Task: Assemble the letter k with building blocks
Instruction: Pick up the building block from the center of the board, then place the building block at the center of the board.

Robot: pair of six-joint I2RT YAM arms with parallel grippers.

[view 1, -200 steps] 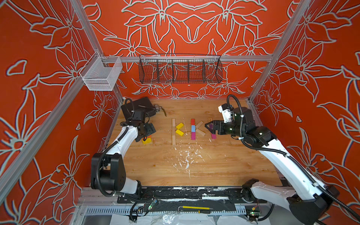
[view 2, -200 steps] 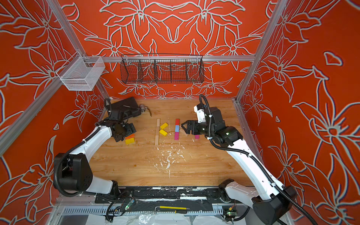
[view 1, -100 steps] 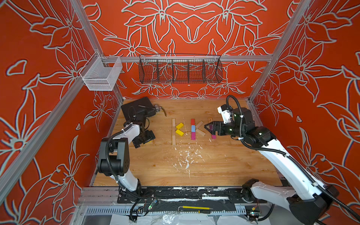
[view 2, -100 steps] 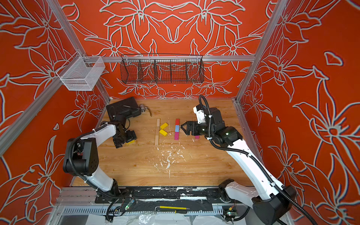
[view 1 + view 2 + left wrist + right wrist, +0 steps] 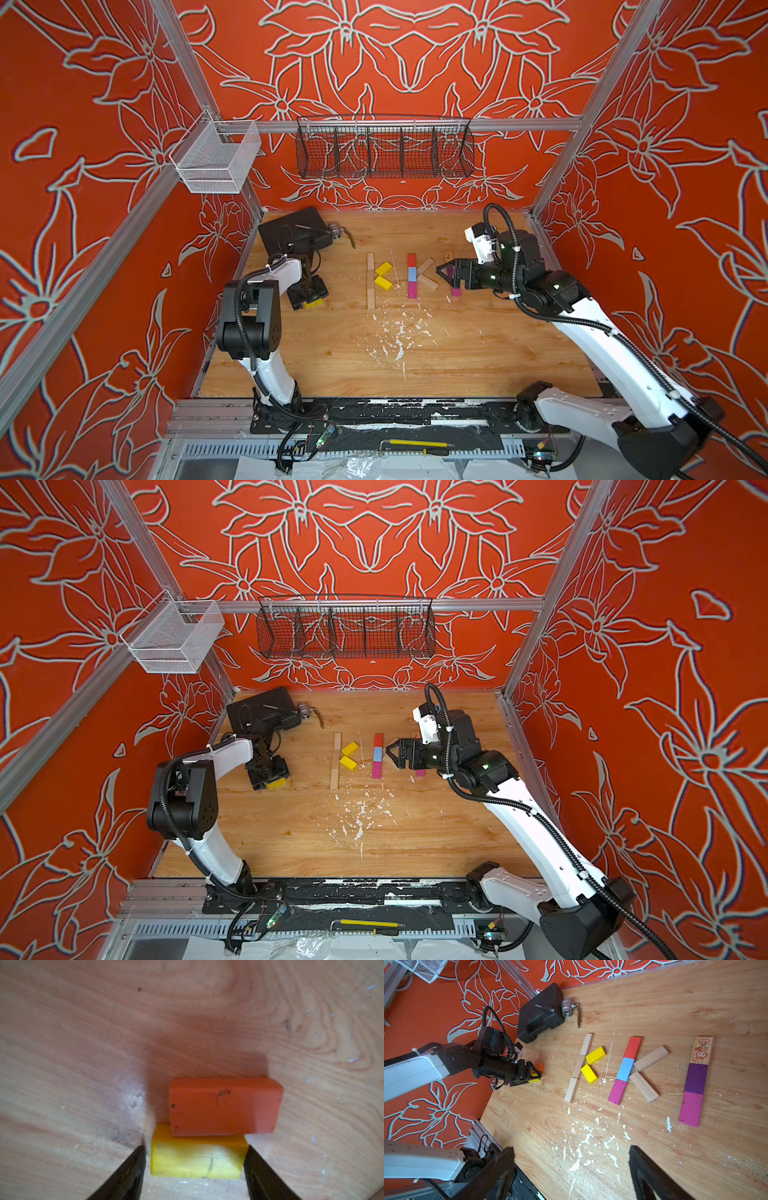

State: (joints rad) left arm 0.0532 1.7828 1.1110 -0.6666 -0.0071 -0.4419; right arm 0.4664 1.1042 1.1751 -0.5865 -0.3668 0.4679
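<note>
Close left fingers (image 5: pixel 128 1172), spread just either side of the yellow block (image 5: pixel 195 1159) on the surface (image 5: pixel 83 1043) against the orange block (image 5: pixel 224 1105), squarely on its ends; leave right fingers (image 5: pixel 500 1172) spread and empty.

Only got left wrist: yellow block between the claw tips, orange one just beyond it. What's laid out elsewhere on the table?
Observer: Two K's look complete in the middle: a pale wood stem with two yellow arms, and a red-blue-magenta stem with two pale wood arms.
Operator: Anything unfinished?
Observer: Yes, a third stem of printed wood, purple and magenta, with no arms beside it.
Operator: Right claw?
Observer: The right claw is open and empty, roughly above that third stem.
</note>
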